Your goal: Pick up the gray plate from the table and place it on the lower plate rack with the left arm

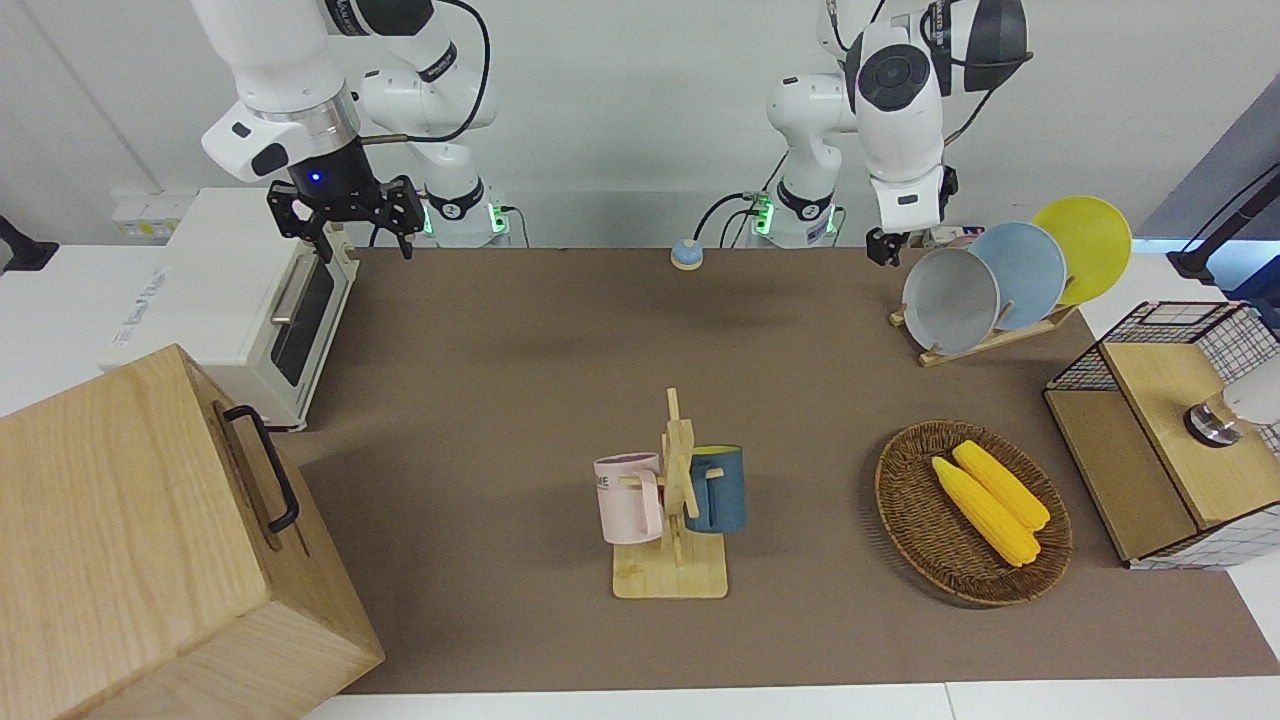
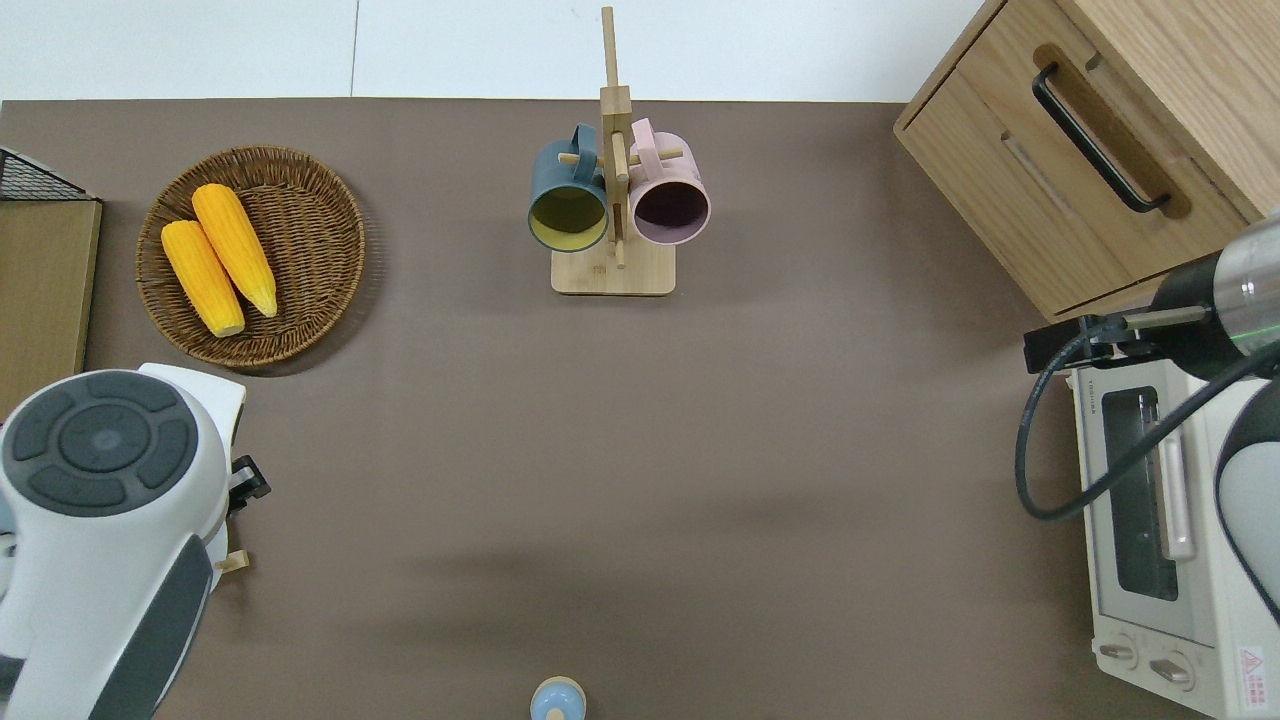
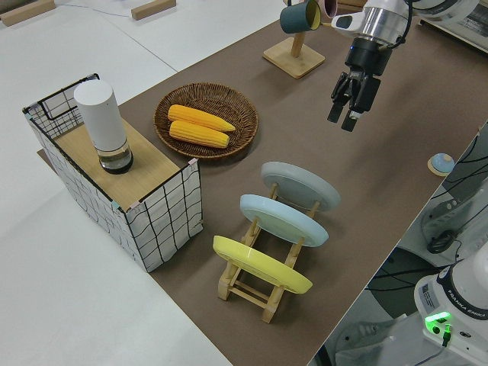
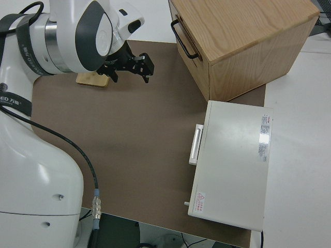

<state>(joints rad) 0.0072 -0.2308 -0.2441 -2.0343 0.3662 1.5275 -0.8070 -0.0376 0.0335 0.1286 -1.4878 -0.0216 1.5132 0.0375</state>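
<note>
The gray plate [image 1: 950, 300] stands on edge in the lower plate rack [image 1: 985, 345], in the slot closest to the middle of the table. It also shows in the left side view [image 3: 301, 185], with the rack [image 3: 252, 286] under it. My left gripper [image 1: 880, 245] is open and empty, clear of the plate's rim and up in the air. In the left side view the left gripper [image 3: 347, 114] points down with its jaws apart. In the overhead view the left arm hides the plate and most of the rack. My right arm is parked, its gripper [image 1: 340, 215] open.
A light blue plate [image 1: 1020, 272] and a yellow plate [image 1: 1085, 245] fill the rack's other slots. A wicker basket [image 1: 905, 500] of corn, a wire crate [image 1: 1170, 430], a mug tree [image 1: 675, 500], a toaster oven [image 1: 250, 300] and a wooden cabinet [image 1: 130, 540] stand around.
</note>
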